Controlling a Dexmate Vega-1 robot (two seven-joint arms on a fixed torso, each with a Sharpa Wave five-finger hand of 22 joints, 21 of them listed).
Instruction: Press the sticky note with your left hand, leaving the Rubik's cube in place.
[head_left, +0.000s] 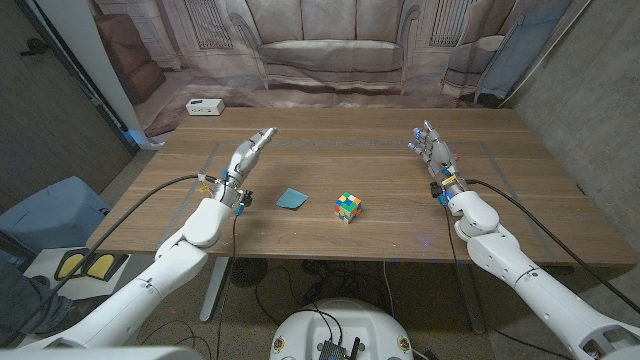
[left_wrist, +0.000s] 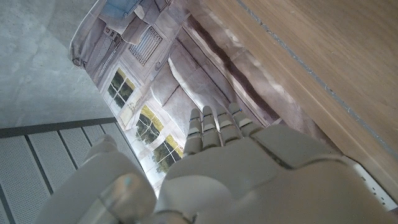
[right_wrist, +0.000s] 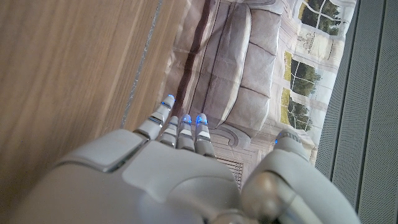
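Observation:
A teal sticky note (head_left: 292, 199) lies on the wooden table (head_left: 340, 160) near its middle. Just to its right stands a Rubik's cube (head_left: 347, 207). My left hand (head_left: 250, 155) is raised over the table's left part, behind and left of the note, fingers stretched out and holding nothing. In the left wrist view the same left hand (left_wrist: 230, 162) points its straight fingers (left_wrist: 214, 127) toward the backdrop. My right hand (head_left: 431, 148) stands on the right side, fingers apart, empty; the right wrist view shows this right hand (right_wrist: 168, 168) with lit fingertips (right_wrist: 184, 119).
A white box (head_left: 204, 106) sits at the table's back left corner. A printed sofa backdrop (head_left: 340, 50) hangs behind the table. A blue bin (head_left: 50, 210) stands on the floor at the left. Cables run along both forearms.

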